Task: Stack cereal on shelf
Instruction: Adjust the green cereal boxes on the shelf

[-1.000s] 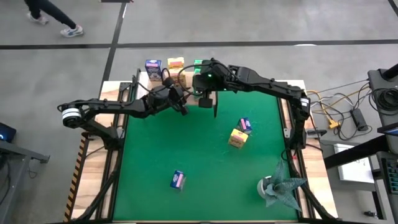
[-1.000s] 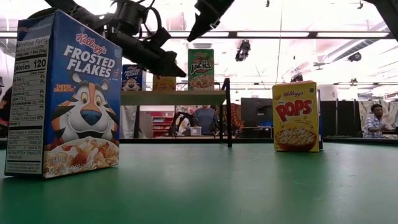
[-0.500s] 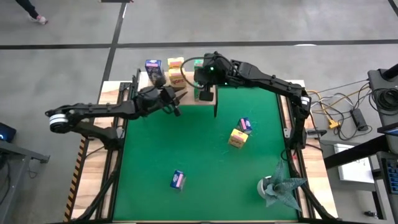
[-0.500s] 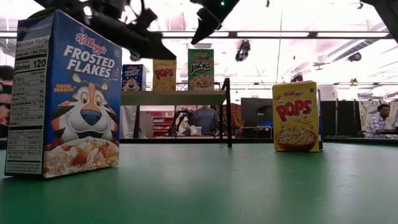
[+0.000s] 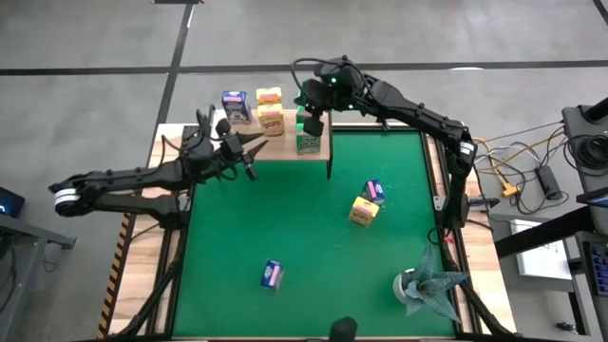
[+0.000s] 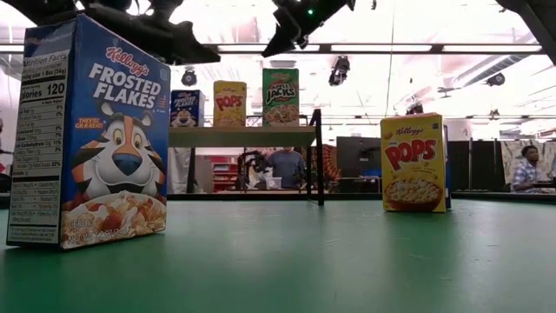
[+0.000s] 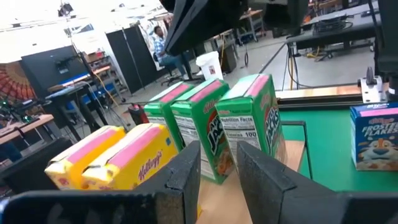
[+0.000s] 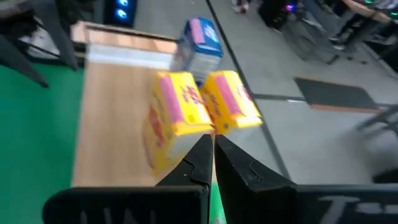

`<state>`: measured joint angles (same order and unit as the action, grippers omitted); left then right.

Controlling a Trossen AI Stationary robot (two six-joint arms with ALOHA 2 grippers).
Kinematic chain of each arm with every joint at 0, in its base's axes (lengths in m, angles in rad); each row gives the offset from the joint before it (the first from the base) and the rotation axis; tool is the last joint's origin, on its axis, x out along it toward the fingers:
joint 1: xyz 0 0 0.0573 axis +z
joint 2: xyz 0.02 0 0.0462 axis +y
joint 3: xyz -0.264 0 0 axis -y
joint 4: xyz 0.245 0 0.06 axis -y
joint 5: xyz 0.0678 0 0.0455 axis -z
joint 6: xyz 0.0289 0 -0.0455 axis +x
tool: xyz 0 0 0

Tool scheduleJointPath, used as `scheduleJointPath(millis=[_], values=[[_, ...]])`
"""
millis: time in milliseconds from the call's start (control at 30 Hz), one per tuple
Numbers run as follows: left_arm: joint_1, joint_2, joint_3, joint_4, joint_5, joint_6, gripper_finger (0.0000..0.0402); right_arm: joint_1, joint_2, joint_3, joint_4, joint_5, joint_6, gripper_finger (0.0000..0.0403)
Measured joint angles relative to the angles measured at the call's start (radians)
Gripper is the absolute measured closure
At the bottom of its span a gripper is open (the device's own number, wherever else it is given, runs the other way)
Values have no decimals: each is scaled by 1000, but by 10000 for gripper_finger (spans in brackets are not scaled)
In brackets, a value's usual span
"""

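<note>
From the blue box [image 5: 272, 275] at six o'clock, you pass blue and yellow boxes [image 5: 364, 211] at three to the shelf [image 5: 285, 152] at twelve. Left gripper [image 5: 249, 158] is parted, empty; right gripper [image 5: 311, 121] pinched together, empty. Grasp upright, squarely.

2 yellow boxes [image 8: 193, 112] on shelf [image 8: 112, 118]
</note>
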<state>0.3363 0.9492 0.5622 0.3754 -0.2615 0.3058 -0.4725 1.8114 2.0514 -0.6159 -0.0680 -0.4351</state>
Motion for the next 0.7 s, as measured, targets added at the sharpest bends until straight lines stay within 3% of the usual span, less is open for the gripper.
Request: scheduleJointPath(millis=[700], values=[[0, -37, -21, -33, 0, 7, 314, -3, 67, -2, -71, -10, -3, 394]])
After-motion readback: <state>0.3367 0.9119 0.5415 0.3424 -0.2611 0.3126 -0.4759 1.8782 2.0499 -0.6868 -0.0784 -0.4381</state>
